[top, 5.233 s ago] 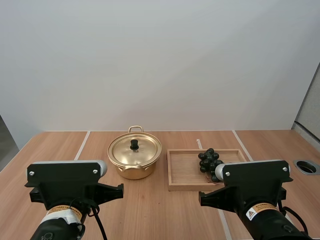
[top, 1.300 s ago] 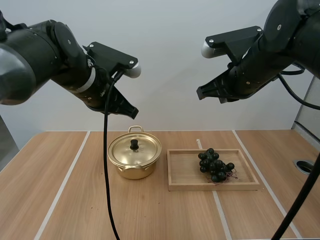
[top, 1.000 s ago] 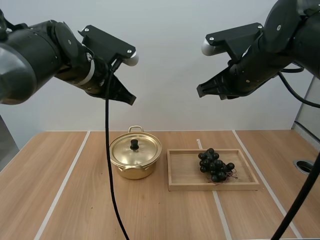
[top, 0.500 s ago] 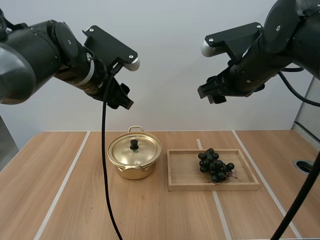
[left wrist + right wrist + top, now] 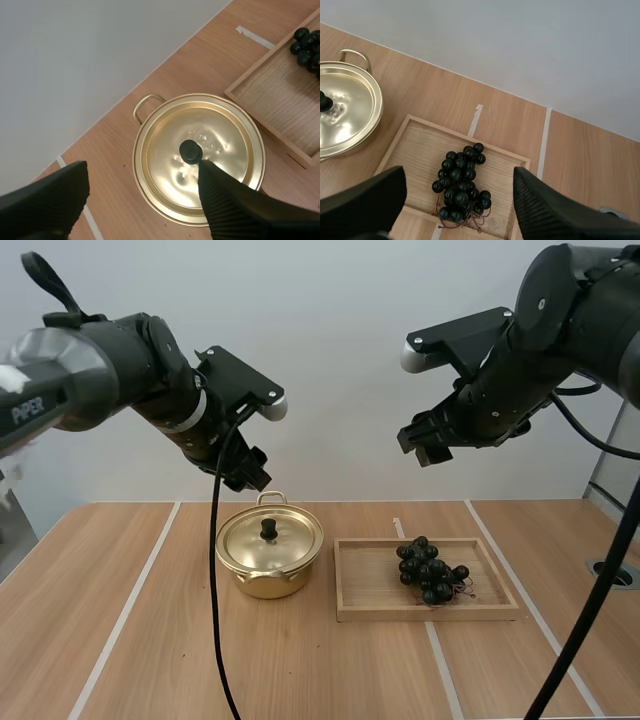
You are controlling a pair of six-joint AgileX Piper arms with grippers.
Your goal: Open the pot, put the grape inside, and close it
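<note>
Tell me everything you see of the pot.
The pot is shiny gold metal, round and shallow, standing upright on the wooden table, left of the tray without touching it. Its lid is on, slightly dimpled, with a black knob at the centre. A loop handle shows at the rim's far side. Nothing grips it.

Right wrist view: pot (image 5: 376, 120) cut off. Left wrist view: tray (image 5: 285, 90), grapes (image 5: 307, 45) cut off.
</note>
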